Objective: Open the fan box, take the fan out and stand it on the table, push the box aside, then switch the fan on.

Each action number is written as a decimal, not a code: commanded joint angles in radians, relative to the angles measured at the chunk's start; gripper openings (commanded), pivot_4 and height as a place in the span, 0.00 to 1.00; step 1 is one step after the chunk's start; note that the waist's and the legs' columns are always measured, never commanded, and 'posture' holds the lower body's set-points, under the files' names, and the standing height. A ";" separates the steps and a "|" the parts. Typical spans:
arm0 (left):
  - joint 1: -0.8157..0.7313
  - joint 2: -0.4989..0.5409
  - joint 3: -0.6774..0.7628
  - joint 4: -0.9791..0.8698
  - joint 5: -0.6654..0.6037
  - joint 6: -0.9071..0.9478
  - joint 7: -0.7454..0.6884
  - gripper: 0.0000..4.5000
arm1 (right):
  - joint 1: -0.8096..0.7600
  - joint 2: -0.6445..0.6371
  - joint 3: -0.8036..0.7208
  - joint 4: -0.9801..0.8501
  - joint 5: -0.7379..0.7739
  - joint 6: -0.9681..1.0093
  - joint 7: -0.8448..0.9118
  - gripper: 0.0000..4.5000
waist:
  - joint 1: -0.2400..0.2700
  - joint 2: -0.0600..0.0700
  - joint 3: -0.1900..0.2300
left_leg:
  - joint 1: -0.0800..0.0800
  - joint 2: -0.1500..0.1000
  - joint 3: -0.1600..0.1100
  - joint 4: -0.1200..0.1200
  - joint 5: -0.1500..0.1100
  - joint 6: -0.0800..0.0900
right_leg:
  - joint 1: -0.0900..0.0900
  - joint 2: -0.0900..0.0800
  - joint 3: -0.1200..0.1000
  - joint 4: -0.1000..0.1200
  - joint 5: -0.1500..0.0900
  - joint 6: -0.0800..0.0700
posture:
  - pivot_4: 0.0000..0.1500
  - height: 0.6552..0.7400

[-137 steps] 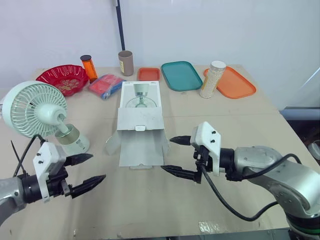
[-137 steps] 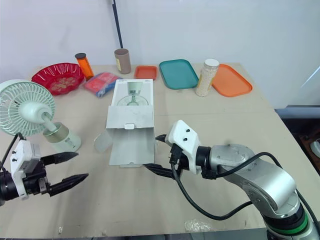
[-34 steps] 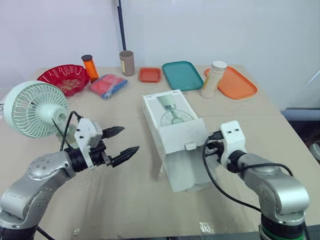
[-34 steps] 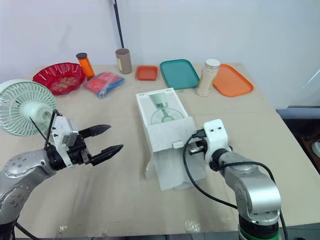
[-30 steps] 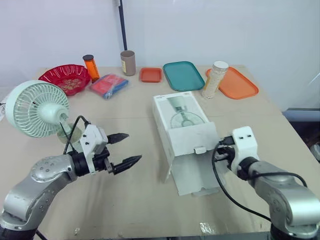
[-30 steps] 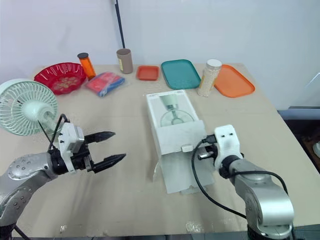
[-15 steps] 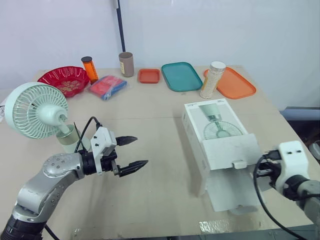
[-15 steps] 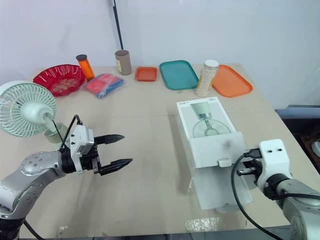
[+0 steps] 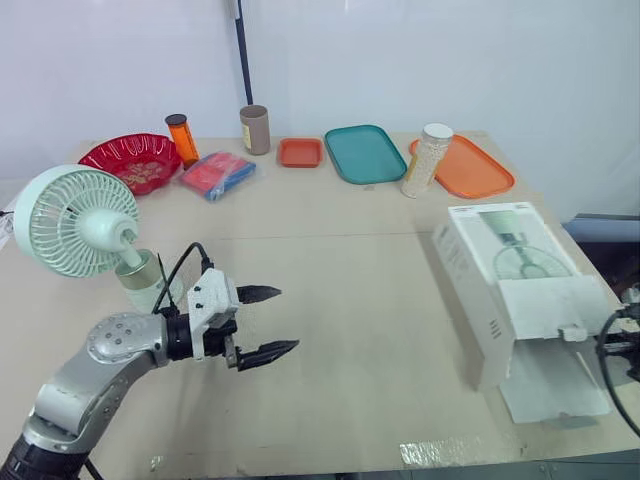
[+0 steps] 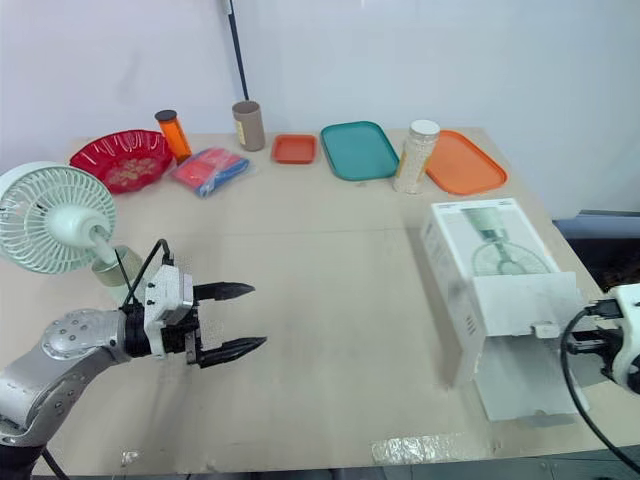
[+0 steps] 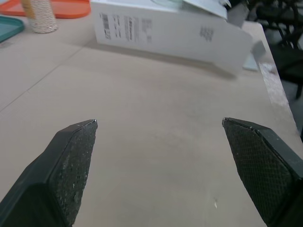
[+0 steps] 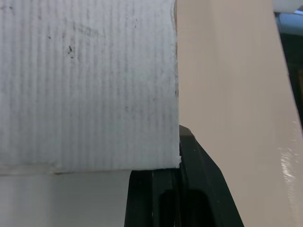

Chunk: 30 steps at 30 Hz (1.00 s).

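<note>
The box [image 9: 510, 275] lies at the counter's [image 9: 350, 250] right edge, clear of the fan [image 9: 78, 222] standing at left. The left claw [image 9: 266, 322] is open near the fan, likely for its switch. The right claw [image 12: 182, 189] is at the box; its state I cannot tell.

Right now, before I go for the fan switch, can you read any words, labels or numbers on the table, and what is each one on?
No text can be read as words.
fan box, side wall: a barcode and blocks of small print, too blurred to read.
brown canister: a yellowish label, too small to read.
</note>
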 commanded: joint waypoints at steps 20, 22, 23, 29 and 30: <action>-0.066 -0.019 -0.012 0.066 0.044 -0.068 -0.060 1.00 | -0.080 -0.057 0.065 0.173 -0.038 -0.173 0.004 0.40 | -0.002 0.001 0.001 | 0.003 0.000 0.003 0.001 0.000 0.001 | 0.002 0.000 0.003 0.000 0.001 0.002 | 1.00 1.00; -0.061 -0.022 -0.012 0.059 0.040 -0.063 -0.053 1.00 | -0.070 -0.058 0.052 0.149 -0.043 -0.173 -0.005 0.62 | -0.002 0.001 0.001 | 0.003 0.000 0.003 0.001 -0.001 0.001 | 0.002 0.000 0.003 0.000 0.001 0.002 | 1.00 1.00; -0.059 -0.022 -0.012 0.057 0.039 -0.062 -0.051 1.00 | -0.065 -0.059 0.048 0.140 -0.046 -0.172 -0.008 0.72 | -0.002 0.001 0.001 | 0.003 0.000 0.003 0.001 -0.001 0.001 | 0.002 0.000 0.003 0.000 0.001 0.002 | 1.00 1.00; -0.055 -0.029 -0.018 0.057 0.037 -0.062 -0.049 1.00 | 0.012 -0.080 0.013 0.017 -0.068 -0.172 0.007 0.98 | -0.001 0.002 0.000 | 0.003 0.000 0.003 0.001 -0.001 0.001 | 0.002 0.000 0.003 0.000 0.000 0.002 | 1.00 1.00; -0.056 -0.031 -0.019 0.058 0.037 -0.062 -0.048 1.00 | 0.027 -0.082 0.006 0.000 -0.076 -0.178 0.004 0.98 | -0.001 0.002 0.000 | 0.003 0.000 0.003 0.001 -0.001 0.001 | 0.002 0.000 0.003 0.000 0.000 0.003 | 1.00 1.00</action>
